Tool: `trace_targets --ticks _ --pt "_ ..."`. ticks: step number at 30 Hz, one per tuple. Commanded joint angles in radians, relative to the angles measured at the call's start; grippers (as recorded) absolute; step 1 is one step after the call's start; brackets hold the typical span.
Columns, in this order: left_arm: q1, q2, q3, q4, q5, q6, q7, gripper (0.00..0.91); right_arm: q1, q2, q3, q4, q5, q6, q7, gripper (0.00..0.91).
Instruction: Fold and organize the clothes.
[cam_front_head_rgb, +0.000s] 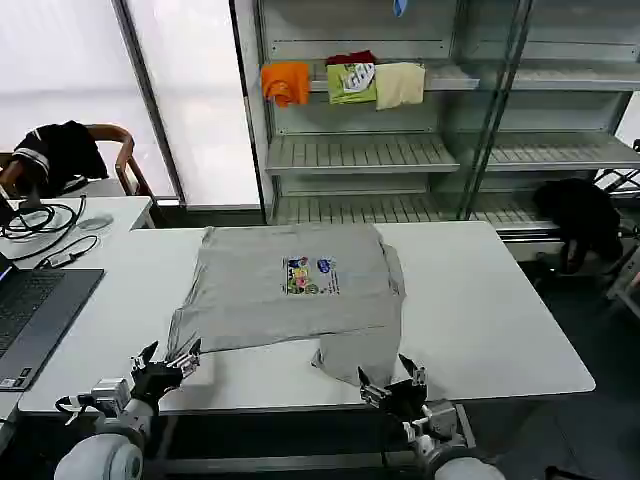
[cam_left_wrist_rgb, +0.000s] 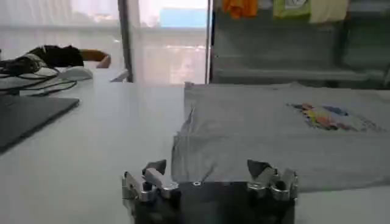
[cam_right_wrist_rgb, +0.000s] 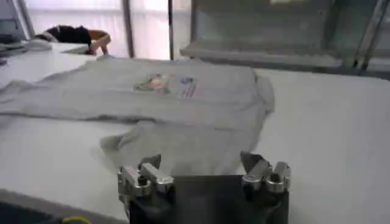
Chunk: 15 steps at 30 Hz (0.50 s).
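1. A white surface (cam_front_head_rgb: 500, 300) stands before metal shelving (cam_front_head_rgb: 360, 150) that holds folded orange, green and cream garments; a laptop (cam_front_head_rgb: 35, 310) and cables lie on a second desk at the robot's left.
2. A light grey T-shirt (cam_front_head_rgb: 290, 290) with a small multicoloured chest print (cam_front_head_rgb: 308, 276) lies across the middle of the surface, its body running from the far edge toward the robot, the print facing up.
3. One sleeve spreads toward the near left corner; another fold of cloth (cam_front_head_rgb: 362, 352) trails toward the near edge, just ahead of the right arm.
4. The left hand (cam_front_head_rgb: 168, 364) hovers at the near edge with fingers spread and empty, the left sleeve's hem just beyond its tips. In the left wrist view that hand (cam_left_wrist_rgb: 210, 175) points straight at the hem.
5. The right hand (cam_front_head_rgb: 392, 384) likewise waits open and empty at the near edge, the trailing fold lying directly ahead of it and very close. In the right wrist view that hand (cam_right_wrist_rgb: 204, 171) faces the rumpled flap.
6. Each arm appears equally near its own side of the garment, so a two-handed lift looks likely.
7. Open surface lies to the right of the T-shirt and along its left side, giving room to spread or fold; the near edge leaves little margin.
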Motion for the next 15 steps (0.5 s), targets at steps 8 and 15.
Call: trace_targets --ticks 8,15 --pt "-0.005 -0.002 0.006 0.079 0.016 -0.017 0.0 0.02 -0.019 0.033 -0.034 -0.021 -0.069 0.0 0.005 0.0" --pt "0.004 0.0 0.002 0.063 -0.017 -0.026 -0.003 0.0 -0.021 0.038 -0.027 -0.015 -0.025 0.037 0.028 0.0"
